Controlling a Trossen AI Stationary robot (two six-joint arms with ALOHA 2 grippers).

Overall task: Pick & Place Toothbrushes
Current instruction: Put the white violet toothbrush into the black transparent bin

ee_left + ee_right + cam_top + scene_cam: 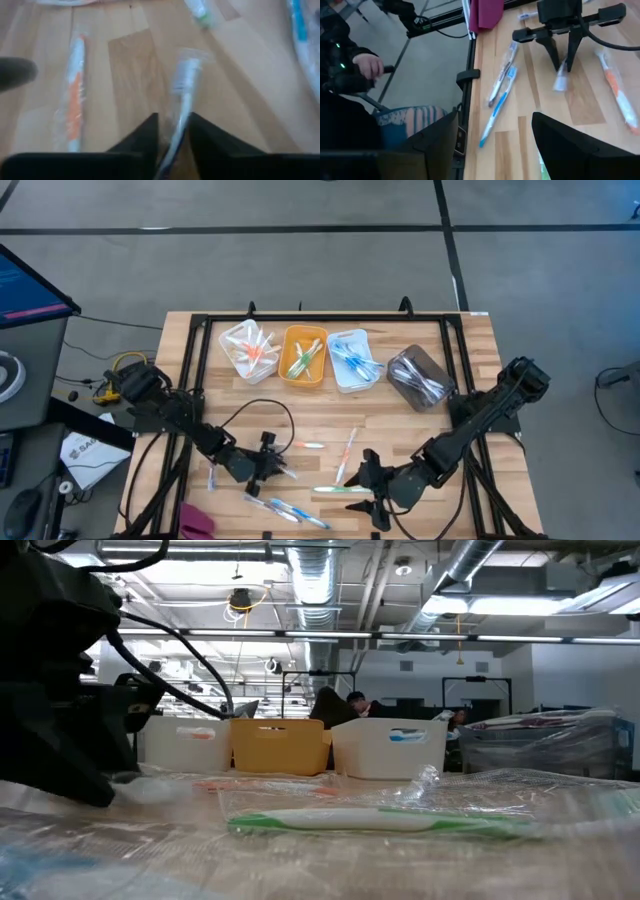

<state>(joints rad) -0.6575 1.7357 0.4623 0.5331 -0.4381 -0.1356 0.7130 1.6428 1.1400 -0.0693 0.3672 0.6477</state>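
Note:
Several wrapped toothbrushes lie loose on the wooden table [400, 430]: two orange ones [75, 100], a green one [380, 822], two blue ones [501, 95]. My left gripper [272, 467] is low over the table's near left and shut on a white-and-blue toothbrush [182, 85], seen from ahead in the right wrist view [561, 79]. My right gripper [376, 488] hovers open above the near middle, close to the green toothbrush [340, 490], with nothing between its fingers [570, 145]. My left gripper pinches the toothbrush's handle [175, 132] between its two fingers [145, 135]. They slant down from the table's left side, and the brush runs forward along them. Its head end [186, 67] lies on the wood ahead of the fingertips.
Four bins stand in a row at the back: clear [248, 350], orange [303, 357], white [352, 360], grey [420, 377], each holding brushes. A magenta cloth [195, 520] lies at the near left edge. A black cable [255, 415] loops behind the left arm. A person's hand [367, 65] shows beyond the table.

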